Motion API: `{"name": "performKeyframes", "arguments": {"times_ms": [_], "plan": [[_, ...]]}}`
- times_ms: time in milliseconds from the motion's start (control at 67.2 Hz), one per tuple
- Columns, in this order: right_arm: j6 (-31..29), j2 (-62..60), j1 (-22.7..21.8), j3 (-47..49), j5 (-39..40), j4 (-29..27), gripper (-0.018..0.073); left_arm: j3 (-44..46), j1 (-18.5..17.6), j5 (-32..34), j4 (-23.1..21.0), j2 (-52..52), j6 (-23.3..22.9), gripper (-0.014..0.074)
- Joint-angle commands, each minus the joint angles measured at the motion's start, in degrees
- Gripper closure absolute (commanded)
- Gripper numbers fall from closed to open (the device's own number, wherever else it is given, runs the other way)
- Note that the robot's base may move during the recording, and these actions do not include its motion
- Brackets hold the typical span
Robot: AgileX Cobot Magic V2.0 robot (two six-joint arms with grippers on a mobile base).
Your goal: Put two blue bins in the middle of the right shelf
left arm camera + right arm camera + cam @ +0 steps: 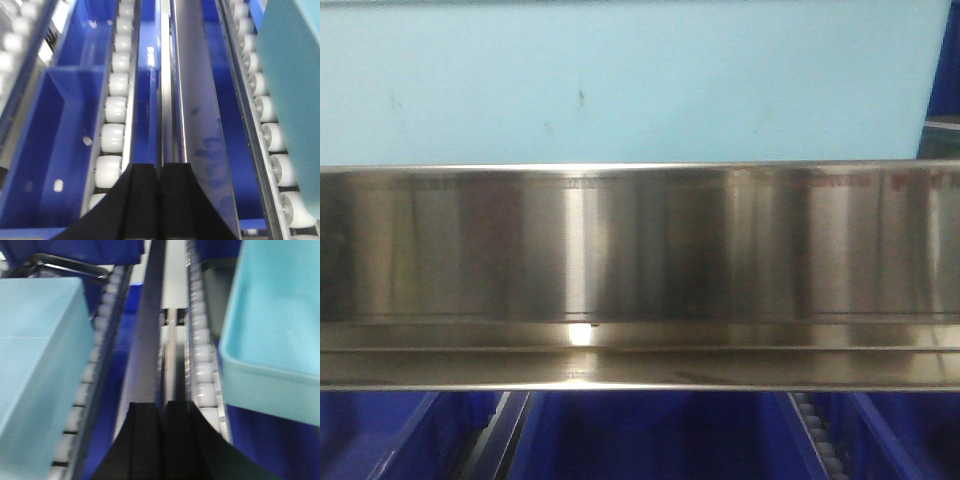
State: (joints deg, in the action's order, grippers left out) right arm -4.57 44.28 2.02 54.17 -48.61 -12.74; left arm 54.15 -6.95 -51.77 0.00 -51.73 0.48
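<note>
In the left wrist view a dark blue bin (45,140) lies left of a roller track, with a second dark blue bin (90,40) behind it. My left gripper (160,167) is shut and empty, above the steel rail between the lanes. In the right wrist view a light blue bin (35,350) stands on the left and another light blue bin (280,325) on the right. My right gripper (163,405) is shut and empty, between them over the centre rail. The front view shows dark blue bins (650,440) below a steel beam. Neither gripper shows there.
A wide steel shelf beam (640,260) crosses the front view, with a light blue wall (620,80) above it. White roller tracks (115,110) run along the lanes, and a light blue bin (295,90) fills the right edge. A steel divider rail (147,340) runs away from the right gripper.
</note>
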Motion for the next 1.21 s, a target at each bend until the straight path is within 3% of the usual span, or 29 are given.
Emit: {"name": "performKeyframes", "arguments": {"times_ms": [0,89,194,268,461,640,759,878,1012,1191], "plan": [[0.03,1.87,-0.19,0.56,1.41,-1.23,0.0725,0.46,-0.08,1.41,-2.45,-1.83,-0.13,0.0707],[0.03,4.76,-0.19,1.61,-0.16,-1.50,0.0722,1.55,-0.08,1.72,-5.17,-3.25,-0.13,0.0707],[0.16,9.17,-0.19,6.26,-7.60,-3.50,0.0720,6.64,-0.08,-2.91,-8.88,-5.13,-0.48,0.0707],[0.51,11.98,-0.19,9.46,-9.58,-2.94,0.0708,11.25,-0.08,-6.72,-8.37,-7.55,-1.14,0.0707],[9.41,18.93,1.83,16.13,-10.58,5.00,0.0707,21.47,-0.21,-11.32,-4.56,-14.88,-5.82,0.0707],[19.25,24.10,11.85,20.37,-11.90,15.66,0.0707,28.15,-7.38,-13.90,2.48,-21.29,-12.29,0.0707],[23.20,27.56,17.61,23.90,-16.03,16.80,0.0707,32.48,-14.51,-16.95,8.16,-24.68,-18.84,0.0707],[23.72,30.90,20.85,28.66,-18.95,16.80,0.0707,37.31,-20.19,-18.20,11.74,-28.18,-21.75,0.0707],[24.43,34.90,22.67,33.49,-21.35,16.80,0.0707,40.75,-23.58,-18.20,13.51,-32.07,-23.57,0.0707],[24.67,38.20,24.42,38.11,-21.35,16.80,0.0707,40.98,-24.20,-18.20,14.20,-34.02,-25.41,0.0653]]}}
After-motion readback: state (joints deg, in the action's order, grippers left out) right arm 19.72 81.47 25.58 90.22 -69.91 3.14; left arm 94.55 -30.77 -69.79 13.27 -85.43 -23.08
